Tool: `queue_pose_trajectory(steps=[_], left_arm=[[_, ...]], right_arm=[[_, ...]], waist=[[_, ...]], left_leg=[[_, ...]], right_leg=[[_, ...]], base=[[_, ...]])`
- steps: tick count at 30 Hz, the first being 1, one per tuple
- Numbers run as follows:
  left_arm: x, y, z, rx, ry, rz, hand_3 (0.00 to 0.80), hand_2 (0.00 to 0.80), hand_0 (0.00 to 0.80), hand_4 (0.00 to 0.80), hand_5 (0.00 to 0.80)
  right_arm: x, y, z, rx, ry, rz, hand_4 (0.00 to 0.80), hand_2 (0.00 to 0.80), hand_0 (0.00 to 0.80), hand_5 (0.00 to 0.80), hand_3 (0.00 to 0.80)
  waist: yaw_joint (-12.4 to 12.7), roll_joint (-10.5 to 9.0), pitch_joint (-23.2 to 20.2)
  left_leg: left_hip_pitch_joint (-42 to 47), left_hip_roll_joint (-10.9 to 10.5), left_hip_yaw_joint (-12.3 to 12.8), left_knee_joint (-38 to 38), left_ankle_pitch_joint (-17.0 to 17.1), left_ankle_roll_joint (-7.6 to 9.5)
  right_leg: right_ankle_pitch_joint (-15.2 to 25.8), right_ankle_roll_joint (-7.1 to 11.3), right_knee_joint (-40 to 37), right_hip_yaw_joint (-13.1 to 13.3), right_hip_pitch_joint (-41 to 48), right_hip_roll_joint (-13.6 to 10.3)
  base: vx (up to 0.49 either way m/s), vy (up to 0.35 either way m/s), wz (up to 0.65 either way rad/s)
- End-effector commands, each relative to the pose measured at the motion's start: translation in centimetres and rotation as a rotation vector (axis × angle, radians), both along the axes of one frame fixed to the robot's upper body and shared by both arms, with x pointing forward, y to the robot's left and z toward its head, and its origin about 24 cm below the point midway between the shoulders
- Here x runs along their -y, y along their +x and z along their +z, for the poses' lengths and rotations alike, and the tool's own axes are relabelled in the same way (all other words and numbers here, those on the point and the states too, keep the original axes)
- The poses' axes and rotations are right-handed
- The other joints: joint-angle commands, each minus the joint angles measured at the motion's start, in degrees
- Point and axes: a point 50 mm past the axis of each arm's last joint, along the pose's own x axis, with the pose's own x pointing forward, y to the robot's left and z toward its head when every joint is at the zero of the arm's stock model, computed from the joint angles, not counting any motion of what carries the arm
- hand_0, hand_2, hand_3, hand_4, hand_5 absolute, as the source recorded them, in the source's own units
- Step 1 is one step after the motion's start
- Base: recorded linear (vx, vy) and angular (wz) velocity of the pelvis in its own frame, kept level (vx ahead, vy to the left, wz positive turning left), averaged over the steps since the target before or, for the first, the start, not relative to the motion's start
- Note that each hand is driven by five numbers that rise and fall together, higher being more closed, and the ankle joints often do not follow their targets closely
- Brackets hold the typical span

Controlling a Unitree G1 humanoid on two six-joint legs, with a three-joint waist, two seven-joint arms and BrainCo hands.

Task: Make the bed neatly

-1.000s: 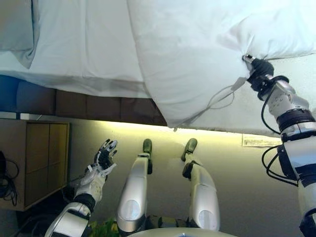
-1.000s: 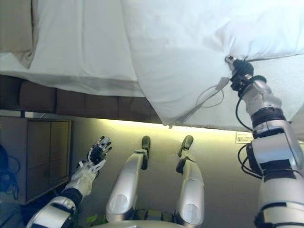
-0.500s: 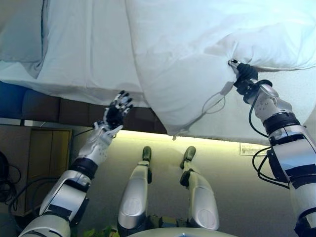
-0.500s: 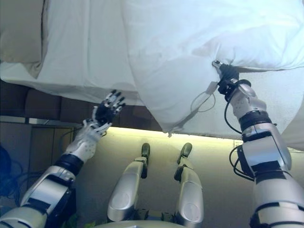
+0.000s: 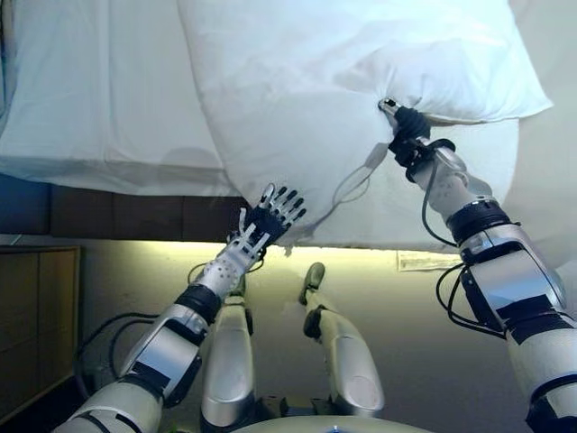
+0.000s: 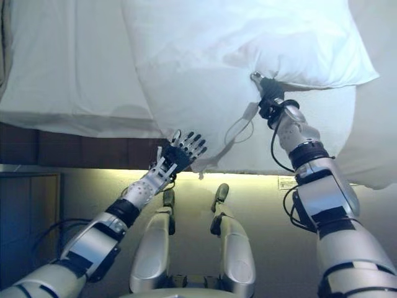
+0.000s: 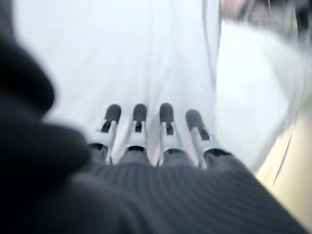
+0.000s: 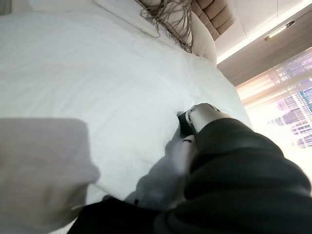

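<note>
The left hand (image 5: 267, 219), fingers spread, sits at the duvet (image 5: 297, 99) corner hanging off the bed (image 5: 81, 108), while the right hand (image 5: 403, 126) pinches a bunched fold, which could slip and leave the cover crooked.

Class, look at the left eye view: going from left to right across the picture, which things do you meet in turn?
White bed sheet → left robot hand → white duvet → right robot hand
</note>
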Motion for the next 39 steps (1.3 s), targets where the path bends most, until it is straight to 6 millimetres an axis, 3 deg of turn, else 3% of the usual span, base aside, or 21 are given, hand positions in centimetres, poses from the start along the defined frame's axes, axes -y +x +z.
queue_pose_trajectory(steps=[1, 7, 14, 20, 29, 30, 36, 39], left_arm=[[3.3, -0.3, 1.3, 0.025, -0.107, -0.087, 0.0, 0.0, 0.0, 0.0, 0.0], [4.0, -0.9, 0.4, -0.059, -0.195, -0.066, 0.0, 0.0, 0.0, 0.0, 0.0], [4.0, 0.3, 2.1, -0.122, -0.349, -0.013, 0.0, 0.0, 0.0, 0.0, 0.0], [6.6, -0.9, 1.7, -0.174, -0.453, -0.084, 0.0, 0.0, 0.0, 0.0, 0.0], [10.0, -4.4, -1.7, -0.45, -0.29, -0.196, 0.0, 0.0, 0.0, 0.0, 0.0], [10.2, -4.9, -2.3, -0.494, -0.252, -0.207, 0.0, 0.0, 0.0, 0.0, 0.0], [9.8, -7.3, -5.8, -0.7, -0.116, -0.225, 0.0, 0.0, 0.0, 0.0, 0.0], [9.2, -7.9, -6.6, -0.712, -0.12, -0.247, 0.0, 0.0, 0.0, 0.0, 0.0]], right_arm=[[-3.1, -0.5, 9.4, 0.327, 0.06, 0.124, 0.8, 0.8, 0.8, 0.8, 0.8], [-3.9, -0.7, 8.9, 0.325, 0.071, 0.142, 0.8, 0.8, 0.8, 0.8, 0.8], [-5.2, -0.7, 9.2, 0.322, 0.054, 0.172, 0.8, 0.8, 0.8, 0.8, 0.8], [-5.6, -0.7, 8.9, 0.319, 0.066, 0.166, 0.8, 0.8, 0.8, 0.8, 0.8], [-6.0, -1.0, 8.7, 0.341, 0.079, 0.174, 0.8, 0.8, 0.8, 0.8, 0.8], [-6.1, -1.1, 8.8, 0.345, 0.078, 0.173, 0.8, 0.8, 0.8, 0.8, 0.8], [-6.0, -1.3, 9.2, 0.362, 0.07, 0.159, 0.8, 0.8, 0.8, 0.8, 0.8], [-5.9, -1.4, 9.3, 0.367, 0.069, 0.159, 0.8, 0.8, 0.8, 0.8, 0.8]], waist=[[0.2, 0.29, -3.0], [0.3, 0.05, -3.7], [-0.3, 0.22, -3.4], [-0.7, -0.01, -2.7], [-1.1, -0.6, -1.8], [-1.1, -0.71, -1.4], [-1.0, -0.51, -0.6], [-1.1, -0.34, -0.2]], left_leg=[[0.9, 1.5, -1.1, -6.7, 3.1, -1.09], [1.9, 1.6, -1.1, -7.6, 3.2, -1.55], [1.9, 2.0, -0.9, -7.4, 3.4, -2.05], [2.2, 1.9, -0.7, -8.2, 3.5, -2.12], [2.8, 2.4, -0.4, -9.9, 3.9, -2.07], [2.1, 2.2, 0.0, -9.9, 5.4, -1.69], [2.5, 2.4, 0.0, -11.1, 6.1, -1.69], [2.7, 2.5, 0.0, -11.5, 6.4, -1.82]], right_leg=[[-9.6, 6.6, 6.2, -1.5, 3.7, -2.7], [-9.6, 6.74, 5.2, -2.0, 5.0, -2.9], [-10.0, 6.53, 5.8, -1.6, 4.6, -3.0], [-9.9, 6.73, 5.4, -1.4, 4.4, -2.8], [-8.8, 7.2, 4.4, -1.5, 4.4, -2.5], [-7.3, 6.73, 4.0, -2.1, 4.0, -2.7], [-6.8, 6.72, 3.3, -1.9, 4.3, -2.3], [-6.7, 6.76, 3.0, -1.7, 4.4, -2.2]], base=[[0.056, -0.078, -0.01], [0.032, -0.057, 0.01], [0.0, 0.0, 0.0], [-0.008, -0.012, 0.0], [-0.032, -0.05, -0.01], [-0.119, -0.033, -0.02], [-0.043, -0.031, -0.01], [-0.01, -0.006, 0.0]])
